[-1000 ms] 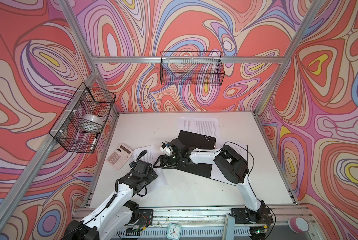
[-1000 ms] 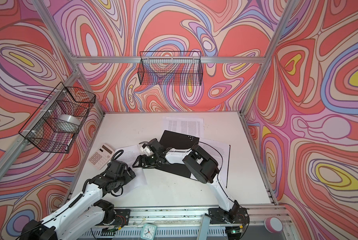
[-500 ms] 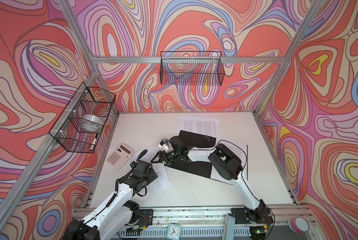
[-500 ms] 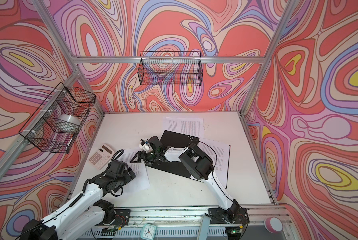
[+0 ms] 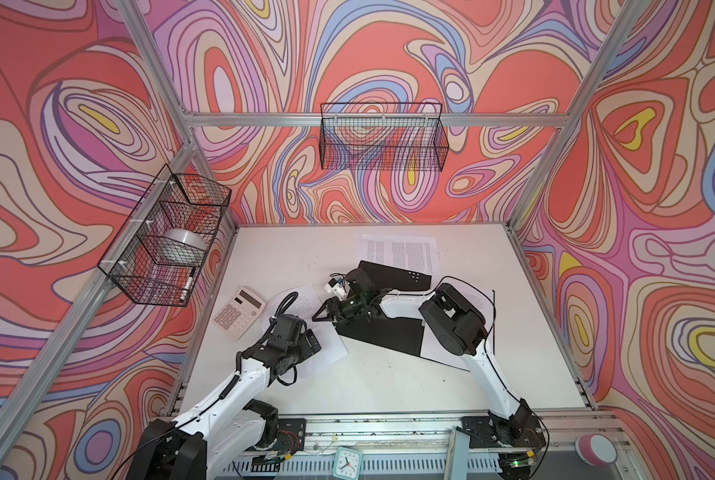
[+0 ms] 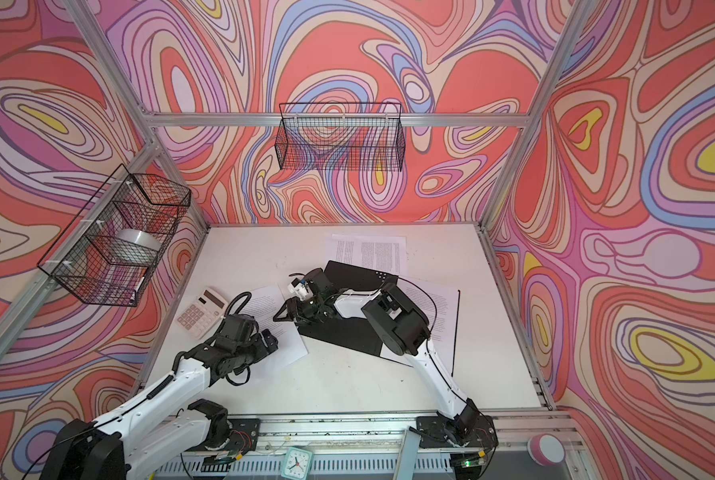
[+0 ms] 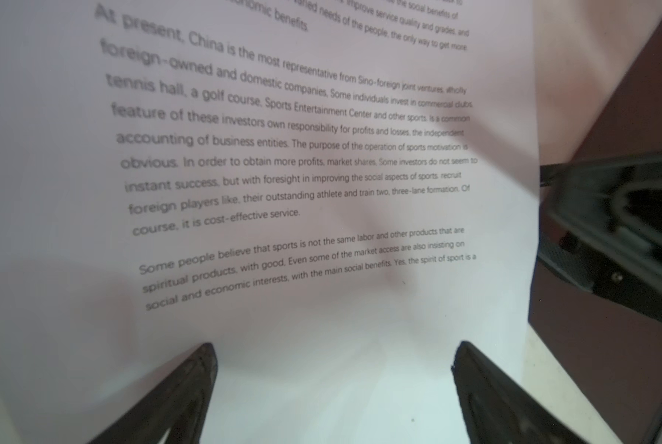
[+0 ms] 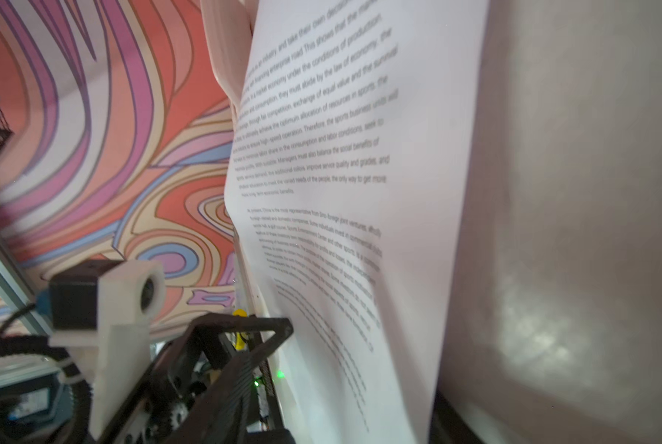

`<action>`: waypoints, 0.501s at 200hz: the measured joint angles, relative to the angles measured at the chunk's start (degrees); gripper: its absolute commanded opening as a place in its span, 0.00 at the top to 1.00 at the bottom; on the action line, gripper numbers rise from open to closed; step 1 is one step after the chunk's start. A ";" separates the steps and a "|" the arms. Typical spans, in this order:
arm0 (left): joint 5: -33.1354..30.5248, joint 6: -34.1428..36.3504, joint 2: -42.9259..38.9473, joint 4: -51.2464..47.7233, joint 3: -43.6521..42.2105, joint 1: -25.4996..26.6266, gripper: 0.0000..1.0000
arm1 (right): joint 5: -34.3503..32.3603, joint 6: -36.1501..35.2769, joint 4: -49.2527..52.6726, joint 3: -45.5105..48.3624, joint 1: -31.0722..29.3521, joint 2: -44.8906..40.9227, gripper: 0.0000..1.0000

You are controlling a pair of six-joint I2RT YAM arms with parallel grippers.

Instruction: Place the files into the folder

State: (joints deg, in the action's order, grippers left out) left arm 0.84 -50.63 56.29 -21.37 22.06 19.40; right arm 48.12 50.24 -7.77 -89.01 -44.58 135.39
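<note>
Beside the sheet [image 5: 306, 301], calculator [image 5: 239, 312], folder [image 5: 383, 334] opposite

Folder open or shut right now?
Open. In both top views the folder lies spread on the table, black inside facing up, with no red cover showing.

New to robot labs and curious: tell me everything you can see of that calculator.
The calculator is a pale beige, plastic-looking slab with a dark display strip at its far end and rows of light keys below. It lies flat, face up and askew, on the white table near its left edge, beside a printed sheet; nothing rests on it.
</note>
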 measured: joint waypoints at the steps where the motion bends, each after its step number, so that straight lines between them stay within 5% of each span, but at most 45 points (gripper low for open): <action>1: 0.07 0.00 -0.02 0.02 0.00 0.00 0.05 | -0.04 0.02 0.09 0.00 0.00 0.00 0.50; 50: 1.73 0.72 -0.52 0.20 -0.09 0.00 0.04 | -0.96 -0.50 2.05 -0.17 -0.02 0.07 0.71; 84: 2.73 1.55 -1.36 -1.05 -0.07 0.00 0.03 | -1.11 -0.68 2.54 -0.50 0.00 0.07 1.00; 100: 3.72 2.51 -2.43 -3.28 0.20 0.00 0.02 | -1.18 -0.68 2.64 -0.68 0.13 0.07 1.00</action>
State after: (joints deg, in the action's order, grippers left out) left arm 4.56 -48.12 53.87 -24.64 22.26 19.40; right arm 46.94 49.56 -5.13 -89.69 -44.45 135.46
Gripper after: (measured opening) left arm 0.968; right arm 0.049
